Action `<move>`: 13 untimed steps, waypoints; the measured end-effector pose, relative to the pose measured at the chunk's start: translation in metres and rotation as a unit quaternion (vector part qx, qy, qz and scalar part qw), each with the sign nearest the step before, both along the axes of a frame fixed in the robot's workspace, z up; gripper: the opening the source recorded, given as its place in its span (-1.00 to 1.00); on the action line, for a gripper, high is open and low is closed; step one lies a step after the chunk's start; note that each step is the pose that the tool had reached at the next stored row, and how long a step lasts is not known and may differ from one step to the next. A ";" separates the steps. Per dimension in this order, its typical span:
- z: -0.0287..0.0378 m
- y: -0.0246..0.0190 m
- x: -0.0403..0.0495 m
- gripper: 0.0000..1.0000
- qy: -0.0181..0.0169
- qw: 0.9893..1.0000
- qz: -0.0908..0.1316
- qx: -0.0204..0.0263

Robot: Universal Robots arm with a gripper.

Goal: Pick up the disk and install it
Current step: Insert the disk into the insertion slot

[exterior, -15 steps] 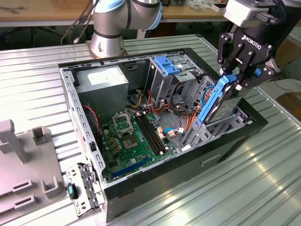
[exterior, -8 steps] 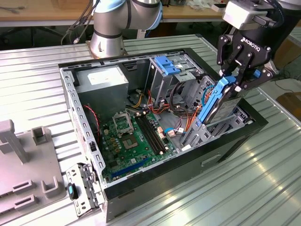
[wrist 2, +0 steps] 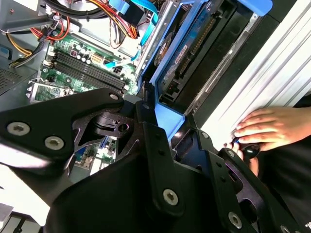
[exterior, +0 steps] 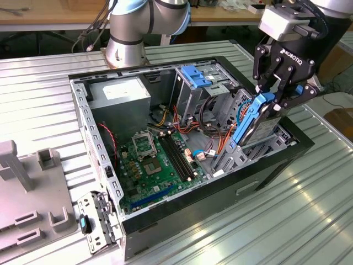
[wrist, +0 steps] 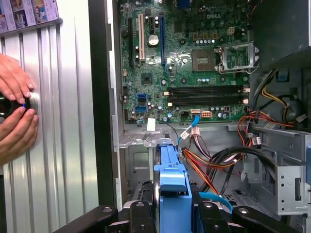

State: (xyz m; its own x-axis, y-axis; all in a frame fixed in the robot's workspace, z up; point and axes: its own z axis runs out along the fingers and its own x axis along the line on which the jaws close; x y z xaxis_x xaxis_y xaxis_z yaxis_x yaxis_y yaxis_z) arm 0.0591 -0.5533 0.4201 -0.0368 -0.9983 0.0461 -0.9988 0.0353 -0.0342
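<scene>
The disk (exterior: 263,128) is a grey metal drive in a light-blue rail bracket. It hangs tilted at the end of the open computer case (exterior: 182,205) on the exterior view's right, its lower end down among the drive bay's rails. My gripper (exterior: 271,98) is shut on its upper end, a black finger on each side of the blue bracket. In the second wrist view the disk (wrist 2: 187,48) slants away from the gripper (wrist 2: 170,121) into the bay. The first wrist view has the blue bracket (wrist: 172,187) clamped in the gripper (wrist: 172,216).
The case holds a green motherboard (exterior: 157,160), a grey power-supply box (exterior: 118,94), a metal drive cage with a blue latch (exterior: 196,74) and loose orange and red cables (wrist: 204,167). A person's hands (wrist: 14,111) rest on the ribbed table beside the case. A grey fixture (exterior: 27,199) stands at the exterior view's left.
</scene>
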 end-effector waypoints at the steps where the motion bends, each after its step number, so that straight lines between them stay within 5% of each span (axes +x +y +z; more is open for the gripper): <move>1: -0.0007 -0.0001 0.0000 -0.25 0.000 1.000 0.000 0.000; 13: -0.0096 -0.0013 0.0003 -0.25 0.000 1.000 0.000 0.000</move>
State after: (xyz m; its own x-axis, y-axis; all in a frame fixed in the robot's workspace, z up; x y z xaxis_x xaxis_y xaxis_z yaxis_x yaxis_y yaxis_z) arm 0.0593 -0.5545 0.4106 -0.0369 -0.9983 0.0461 -0.9988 0.0354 -0.0342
